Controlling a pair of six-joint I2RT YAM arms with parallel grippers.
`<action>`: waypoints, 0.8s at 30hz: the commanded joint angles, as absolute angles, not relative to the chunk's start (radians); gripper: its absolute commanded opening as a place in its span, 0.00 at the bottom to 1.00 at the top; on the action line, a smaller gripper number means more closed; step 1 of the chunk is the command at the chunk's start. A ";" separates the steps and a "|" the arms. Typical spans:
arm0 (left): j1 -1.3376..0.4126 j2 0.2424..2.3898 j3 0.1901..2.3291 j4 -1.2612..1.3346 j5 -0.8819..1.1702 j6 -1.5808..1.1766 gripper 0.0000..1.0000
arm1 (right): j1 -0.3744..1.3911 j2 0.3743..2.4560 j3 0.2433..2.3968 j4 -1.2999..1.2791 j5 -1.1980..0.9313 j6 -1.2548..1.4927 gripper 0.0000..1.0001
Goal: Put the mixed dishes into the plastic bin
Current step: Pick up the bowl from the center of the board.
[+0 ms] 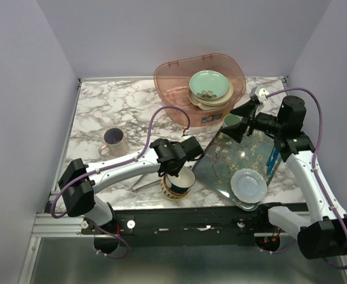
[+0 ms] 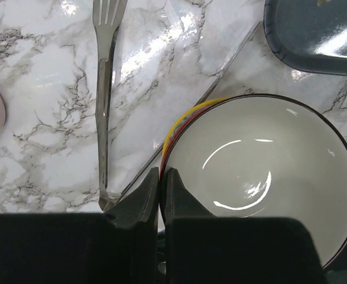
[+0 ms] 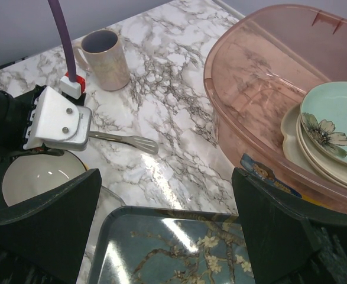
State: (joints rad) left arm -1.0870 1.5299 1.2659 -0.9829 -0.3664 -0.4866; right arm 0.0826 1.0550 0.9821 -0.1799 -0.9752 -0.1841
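Left gripper (image 2: 162,175) pinched on bowl (image 2: 256,177) rim, at 6 o'clock on table (image 1: 102,112). Right gripper (image 3: 166,177) wide open, empty, over tray (image 1: 244,155). Bin (image 1: 167,89) at 12 o'clock holds plates (image 1: 208,86); mug (image 1: 114,142) at 9 o'clock.

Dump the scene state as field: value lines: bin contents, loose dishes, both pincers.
bin: pink bin, far centre of the table
in bin: mint-green plate stacked on cream dishes
left pincer: shut on the rim of the patterned bowl, near table edge
right pincer: open, holding nothing, above the far corner of the floral tray
on tray: pale plate
loose on table: mug, upright, left side
non-dish: tongs lying flat beside the bowl
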 commanded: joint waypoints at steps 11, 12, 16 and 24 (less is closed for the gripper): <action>-1.088 1.417 1.312 -0.969 -0.337 -0.485 0.00 | 0.069 1.058 0.971 -0.170 -1.005 -0.178 1.00; -1.088 1.413 1.310 -0.968 -0.339 -0.485 0.00 | 0.069 1.057 0.971 -0.170 -1.005 -0.179 1.00; -1.075 1.384 1.305 -0.953 -0.339 -0.485 0.00 | 0.069 1.057 0.971 -0.170 -1.005 -0.178 1.00; -1.039 1.304 1.276 -0.888 -0.316 -0.486 0.00 | 0.064 1.054 0.971 -0.169 -1.006 -0.178 1.00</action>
